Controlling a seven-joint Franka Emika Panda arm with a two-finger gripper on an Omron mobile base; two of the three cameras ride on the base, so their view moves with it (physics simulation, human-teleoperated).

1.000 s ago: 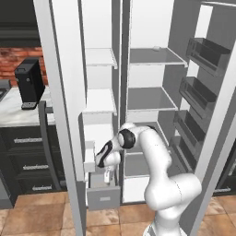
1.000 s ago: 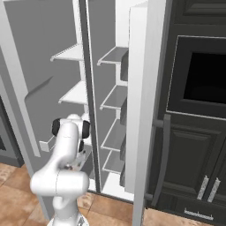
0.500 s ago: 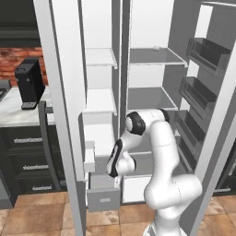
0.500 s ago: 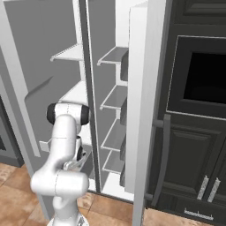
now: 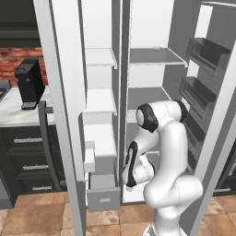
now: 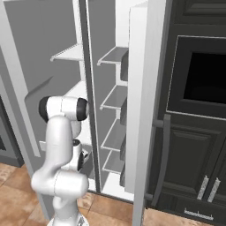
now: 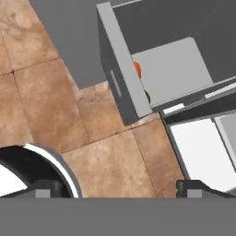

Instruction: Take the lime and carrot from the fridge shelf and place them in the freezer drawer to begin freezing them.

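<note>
The freezer drawer (image 7: 123, 78) stood pulled out at the foot of the open fridge, its flat front and short handle facing the tiled floor (image 7: 55, 101). Inside it, tucked just behind the front wall, lay the carrot (image 7: 137, 69), a sliver of orange-red showing, and beside it the lime (image 7: 147, 96), a dark green edge; most of each was hidden by the drawer front, and whether the two touched could not be told. The rest of the drawer's pale floor was bare.

In the left base view the drawer (image 5: 103, 195) showed low in the left compartment, and the gripper (image 5: 131, 171) hung just right of it and above it, pointing down. Its fingers (image 7: 199, 189) were spread wide and released, grasping nothing.

Higher up, the fridge shelf (image 5: 152, 56) carried a small white lump (image 5: 157, 47) near its back.
</note>
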